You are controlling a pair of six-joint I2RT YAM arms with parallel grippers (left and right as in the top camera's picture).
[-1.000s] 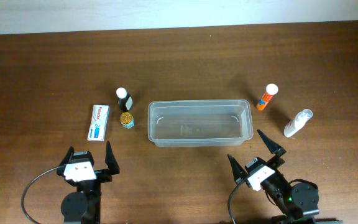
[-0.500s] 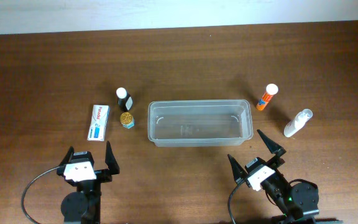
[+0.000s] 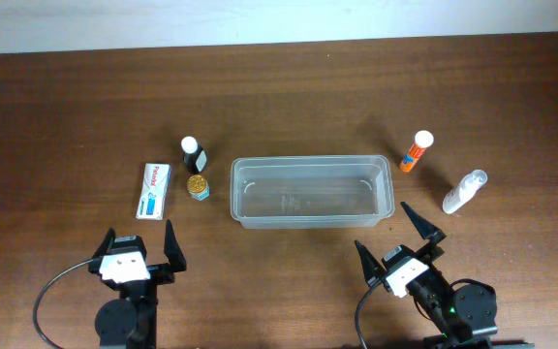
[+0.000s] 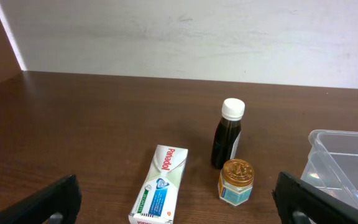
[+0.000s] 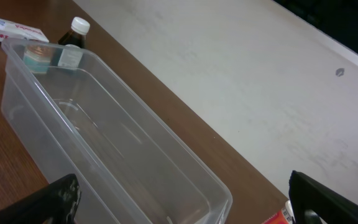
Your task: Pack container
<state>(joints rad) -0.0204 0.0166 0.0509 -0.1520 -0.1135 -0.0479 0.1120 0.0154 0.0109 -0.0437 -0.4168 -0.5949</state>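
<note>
Overhead, the left gripper (image 3: 139,237) sits at the near edge of the table (image 3: 279,87) with its jaws spread wide, released. The right gripper (image 3: 380,224) is spread apart likewise, gripping nothing. Just beyond the left gripper lies a white medicine box (image 3: 153,189). To its right stand a small gold-lidded jar (image 3: 198,185) and a dark bottle (image 3: 193,154) with a white cap, both upright. The container (image 3: 235,194) rests mid-table, open side up, beyond both grippers and touching neither, and the jar is just beside its left end. Off its right end are an orange tube (image 3: 416,151) and, nearer the right gripper, a white spray bottle (image 3: 464,191).
</note>
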